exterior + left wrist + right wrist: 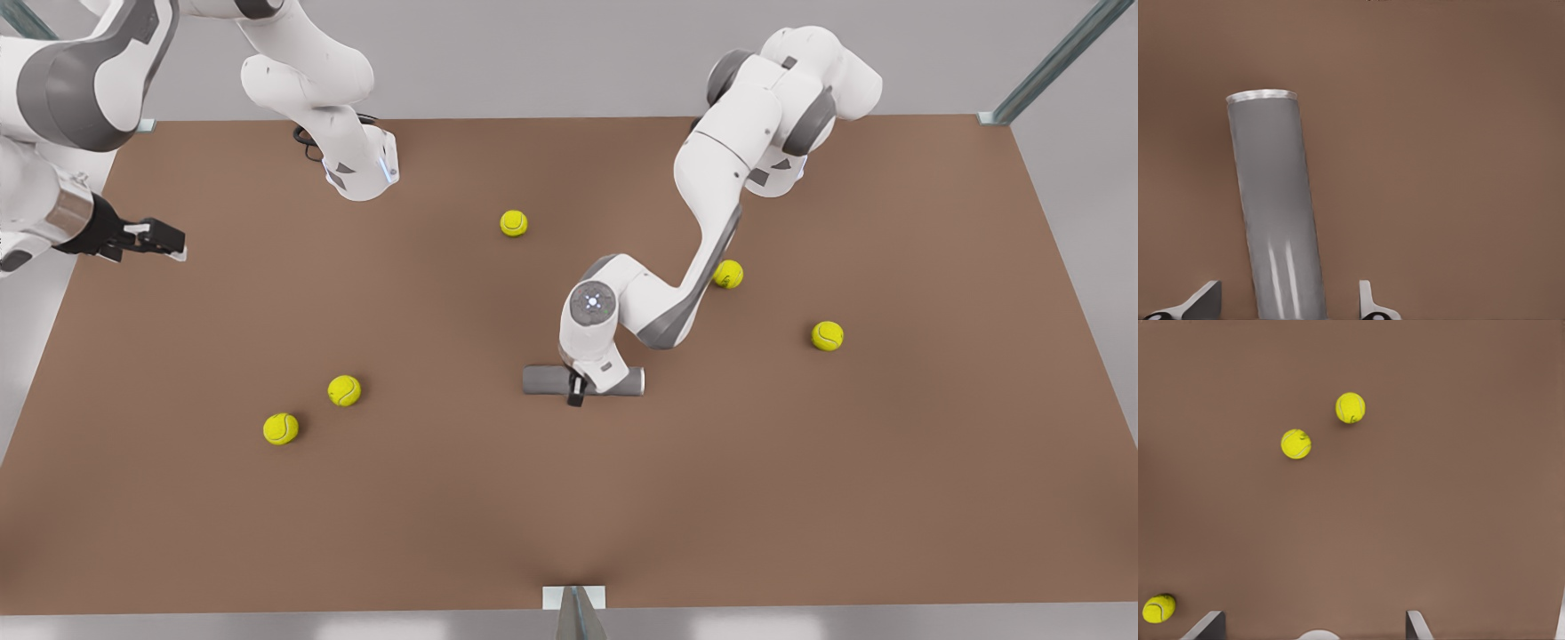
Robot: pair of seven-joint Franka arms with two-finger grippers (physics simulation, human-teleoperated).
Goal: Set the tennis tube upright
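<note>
Tennis tube: the plain grey metallic-looking cylinder [544, 380] lies flat on its side on the brown table [800, 498], a little below the middle of the front view, its long axis running left to right across the frame.
Tube contents: cannot tell; in the left wrist view the tube [1275, 207] shows its smooth grey wall with two pale glints and a bright shiny rim at the far end, and its inside is turned away from the camera.
Left gripper: the left gripper [576, 391] is lowered over the tube near its middle, and the arm reaches in from the upper right of the front view.
Left gripper state: spread wide, one finger [1201, 301] on each side of the tube, with table showing between each finger and the tube wall, so nothing is gripped.
Right gripper: the right gripper [169, 241] hangs above the table's left edge in the front view, well apart from the tube, and this arm waits.
Right gripper state: released, with its fingers [1205, 627] apart over bare table and nothing between them.
Tennis balls: five small yellow balls lie loose on the table, two at lower left [344, 390] [281, 428], one at upper centre [513, 223], and two at right [728, 274] [827, 335]; none touches the tube.
</note>
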